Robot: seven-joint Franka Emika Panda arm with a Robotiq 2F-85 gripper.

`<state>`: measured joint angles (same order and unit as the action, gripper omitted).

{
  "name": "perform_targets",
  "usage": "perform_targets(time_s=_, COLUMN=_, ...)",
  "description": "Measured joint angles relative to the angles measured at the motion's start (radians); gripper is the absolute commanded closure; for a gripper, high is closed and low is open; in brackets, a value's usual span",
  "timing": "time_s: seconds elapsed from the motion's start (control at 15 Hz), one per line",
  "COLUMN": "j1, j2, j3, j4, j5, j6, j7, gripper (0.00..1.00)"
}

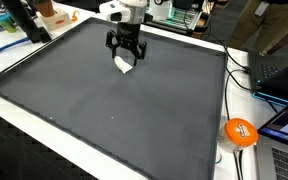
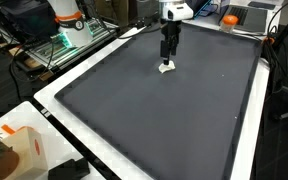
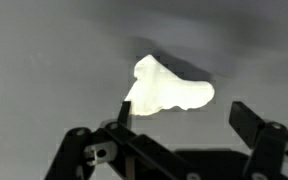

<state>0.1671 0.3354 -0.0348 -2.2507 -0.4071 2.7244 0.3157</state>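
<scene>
White crumpled lump (image 3: 169, 88) lies on the dark grey mat (image 1: 104, 120), toward the mat's far side in both exterior views and well away from its edges. What it is made of cannot be told. The wrist view burns it out to a bright, featureless shape, and in the exterior views it is too small to show any folds.

The gripper (image 3: 181, 118) hangs directly over it with its jaws spread wide, grasping nothing. In the wrist view one fingertip (image 3: 125, 108) overlaps the lump's lower edge, but whether it touches cannot be judged. The finger bases are cut off by the bottom of that view. In an exterior view the fingers hide the lump's upper part, and the arm is cropped at the top of the picture.

Beyond the mat's corner sits an orange round object (image 1: 239, 132). Its markings are too small to read.
</scene>
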Motion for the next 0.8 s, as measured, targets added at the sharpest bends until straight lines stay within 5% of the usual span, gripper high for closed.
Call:
perform_targets(time_s=0.33, j1=0.028, j2=0.058, j3=-0.032, j4=0.045, j5=0.004, j6=-0.115, j7=0.003, gripper=0.00)
perform_targets(time_s=0.6, j1=0.032, j2=0.083, j3=-0.027, j4=0.057, j5=0.004, j6=-0.136, j7=0.003, gripper=0.15)
perform_targets(time_s=0.73, j1=0.035, j2=0.084, j3=-0.027, j4=0.061, j5=0.004, j6=-0.131, j7=0.003, gripper=0.39)
perform_targets(time_s=0.8, j1=0.036, j2=0.084, j3=-0.027, j4=0.065, j5=0.004, j6=-0.125, j7=0.003, gripper=0.42)
